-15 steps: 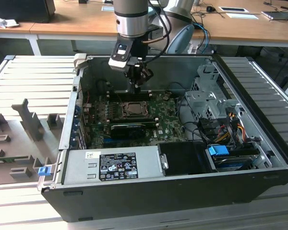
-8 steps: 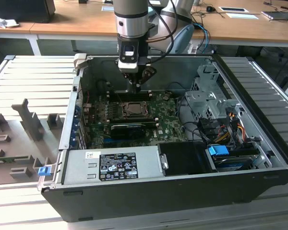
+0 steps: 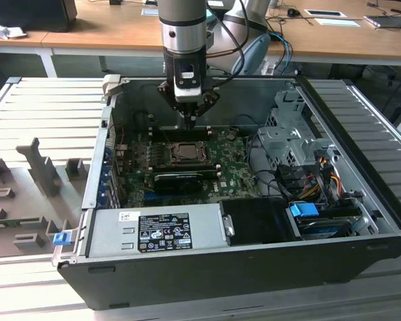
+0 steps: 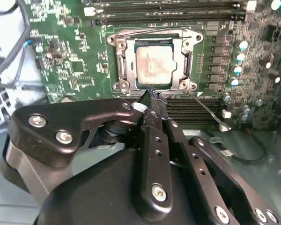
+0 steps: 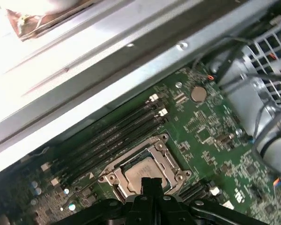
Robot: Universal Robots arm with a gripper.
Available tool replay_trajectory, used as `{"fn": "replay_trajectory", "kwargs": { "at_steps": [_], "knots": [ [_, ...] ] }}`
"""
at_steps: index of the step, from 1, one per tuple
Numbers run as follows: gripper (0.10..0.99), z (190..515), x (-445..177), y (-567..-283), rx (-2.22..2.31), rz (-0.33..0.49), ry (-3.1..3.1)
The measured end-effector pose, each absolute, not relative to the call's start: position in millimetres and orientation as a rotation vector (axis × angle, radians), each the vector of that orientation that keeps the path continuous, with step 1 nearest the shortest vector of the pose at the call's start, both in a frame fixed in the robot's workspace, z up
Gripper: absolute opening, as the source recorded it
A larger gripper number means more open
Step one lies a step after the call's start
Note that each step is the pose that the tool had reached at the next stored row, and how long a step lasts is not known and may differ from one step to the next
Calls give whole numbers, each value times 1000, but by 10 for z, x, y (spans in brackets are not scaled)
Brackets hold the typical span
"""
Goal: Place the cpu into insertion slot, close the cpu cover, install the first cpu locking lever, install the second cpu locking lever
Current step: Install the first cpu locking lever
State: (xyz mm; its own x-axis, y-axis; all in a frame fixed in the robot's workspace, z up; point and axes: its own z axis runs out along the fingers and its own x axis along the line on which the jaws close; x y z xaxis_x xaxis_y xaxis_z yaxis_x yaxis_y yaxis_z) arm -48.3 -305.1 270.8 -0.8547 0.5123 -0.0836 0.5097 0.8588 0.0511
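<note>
Already the cpu (image 4: 152, 64) lies flat in the insertion slot (image 4: 177, 65), mid-board on the green motherboard (image 4: 70, 65), and the cpu cover (image 4: 124, 58) appears to be down around it. The gripper (image 4: 152, 96) hovers just beside the slot's edge, fingertips pressed together on nothing. The chip looks light, stiff and fragile, so I judge its bare edges the only safe hold. A thin wire lever (image 4: 207, 110) juts free from one socket corner.
</note>
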Motion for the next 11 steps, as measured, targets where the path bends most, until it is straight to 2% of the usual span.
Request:
{"fn": "replay_trajectory", "kwargs": {
  "at_steps": [11],
  "knots": [
    [106,2697,-484,-3051,556,64,3070]
  ]
}}
